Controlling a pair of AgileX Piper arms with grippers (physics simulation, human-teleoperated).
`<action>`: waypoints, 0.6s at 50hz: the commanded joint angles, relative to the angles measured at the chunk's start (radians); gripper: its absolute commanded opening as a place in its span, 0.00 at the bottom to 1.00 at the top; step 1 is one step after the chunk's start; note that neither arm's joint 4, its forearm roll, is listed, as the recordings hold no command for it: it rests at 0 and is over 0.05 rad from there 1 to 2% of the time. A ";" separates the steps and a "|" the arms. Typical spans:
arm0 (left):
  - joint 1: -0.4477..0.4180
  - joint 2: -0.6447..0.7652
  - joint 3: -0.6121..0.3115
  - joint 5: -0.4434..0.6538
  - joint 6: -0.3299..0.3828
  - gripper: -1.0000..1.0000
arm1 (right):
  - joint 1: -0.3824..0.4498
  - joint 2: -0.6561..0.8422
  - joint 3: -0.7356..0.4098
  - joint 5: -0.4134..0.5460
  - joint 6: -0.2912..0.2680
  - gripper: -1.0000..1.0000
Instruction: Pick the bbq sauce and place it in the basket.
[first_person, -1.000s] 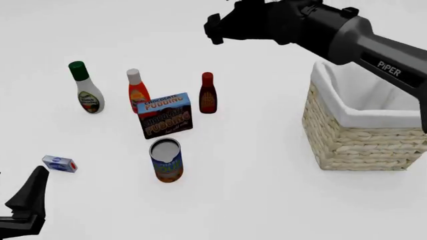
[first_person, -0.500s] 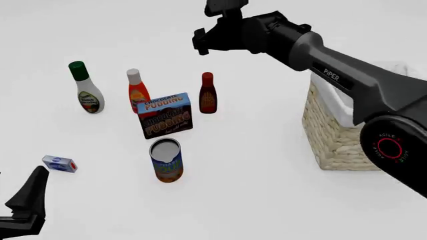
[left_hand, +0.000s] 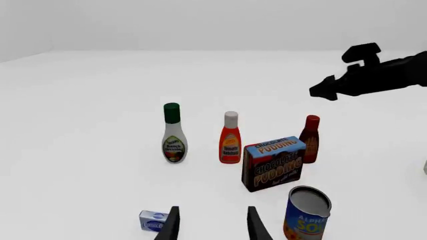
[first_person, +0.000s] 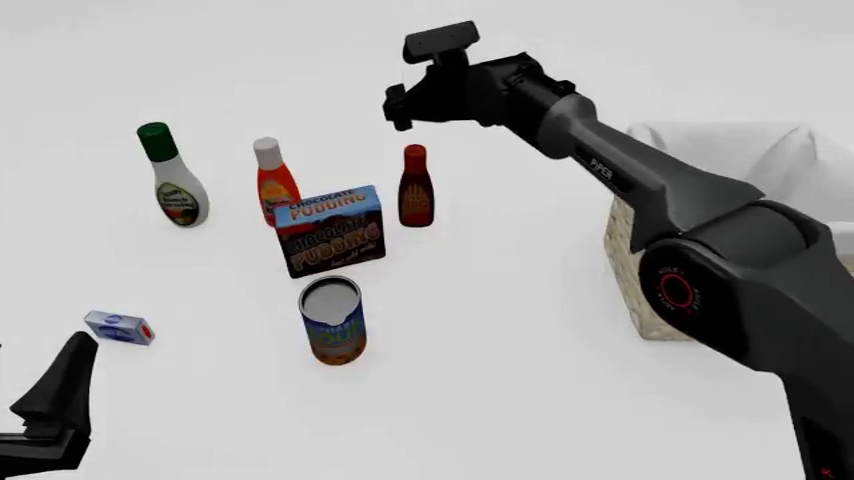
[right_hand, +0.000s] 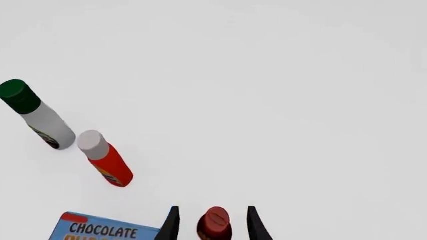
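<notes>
The bbq sauce (first_person: 415, 188), a small dark reddish-brown bottle with a dark red cap, stands upright behind the pudding box. It also shows in the left wrist view as the bbq sauce (left_hand: 310, 140). My right gripper (first_person: 396, 105) hangs open above it and touches nothing. In the right wrist view the right gripper (right_hand: 212, 225) has its two fingers on either side of the bottle's cap (right_hand: 215, 222). The basket (first_person: 622, 250), wicker with a white lining, stands at the right, partly hidden by my right arm. My left gripper (left_hand: 212, 227) is open and holds nothing, low at the near left.
Left of the sauce stand an orange-red bottle with a white cap (first_person: 275, 185) and a white bottle with a green cap (first_person: 171, 190). A chocolate pudding box (first_person: 330, 232) and an open can (first_person: 332, 320) sit in front. A small blue and white box (first_person: 119, 327) lies near my left gripper.
My right gripper has come down and to the left, towards the bbq sauce, and the arm has swung across the basket. The left arm and all the objects have stayed still.
</notes>
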 joint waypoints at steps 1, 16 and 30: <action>0.000 0.000 0.000 0.000 0.000 1.00 | -0.009 0.077 -0.084 0.031 0.000 1.00; 0.000 0.000 0.000 0.000 0.000 1.00 | -0.005 0.121 -0.092 0.042 0.004 1.00; 0.000 0.000 0.000 0.000 0.000 1.00 | -0.010 0.125 -0.054 0.050 0.001 1.00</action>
